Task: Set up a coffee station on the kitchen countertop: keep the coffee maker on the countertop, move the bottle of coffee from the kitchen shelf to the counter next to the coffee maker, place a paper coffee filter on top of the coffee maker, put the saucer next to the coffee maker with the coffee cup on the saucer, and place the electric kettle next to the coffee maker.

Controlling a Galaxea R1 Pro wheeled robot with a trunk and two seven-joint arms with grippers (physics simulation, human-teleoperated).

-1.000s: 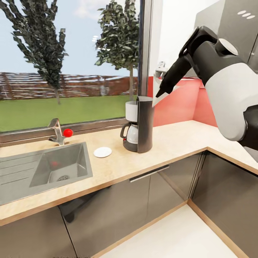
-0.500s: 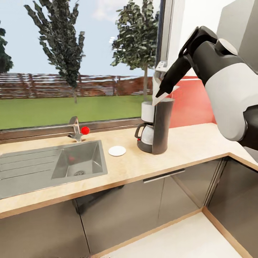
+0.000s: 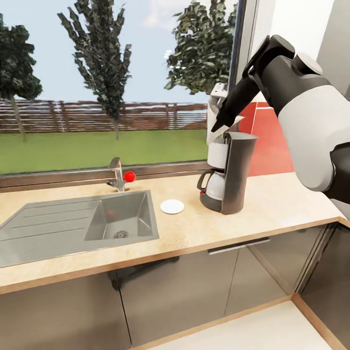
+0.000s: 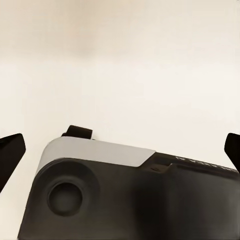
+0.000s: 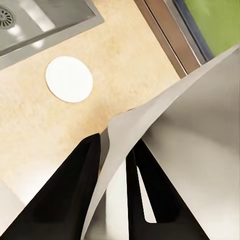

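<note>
The coffee maker [image 3: 229, 171], a dark grey column with a white carafe, stands on the kitchen countertop [image 3: 277, 210]. My right gripper [image 3: 218, 127] hangs just above its top, shut on a white paper coffee filter [image 3: 221, 132]. In the right wrist view the two black fingers [image 5: 75, 190] pinch the filter [image 5: 150, 115], with the beige counter below. The white saucer [image 3: 172, 206] lies flat on the counter left of the coffee maker, between it and the sink, and shows again as the saucer [image 5: 69, 79]. My left gripper [image 4: 121, 147] is open, facing my own body and pale floor.
A steel sink [image 3: 73, 228] with a drainboard is set into the counter at the left, with a faucet [image 3: 115, 174] and a red knob [image 3: 129, 176] behind it. A large window runs along the back. A red wall [image 3: 266, 141] and the cabinet corner lie to the right.
The head view has swung, so the counter and coffee maker sit further right in the picture. The coffee maker now stands directly under the right gripper, which still holds the filter.
</note>
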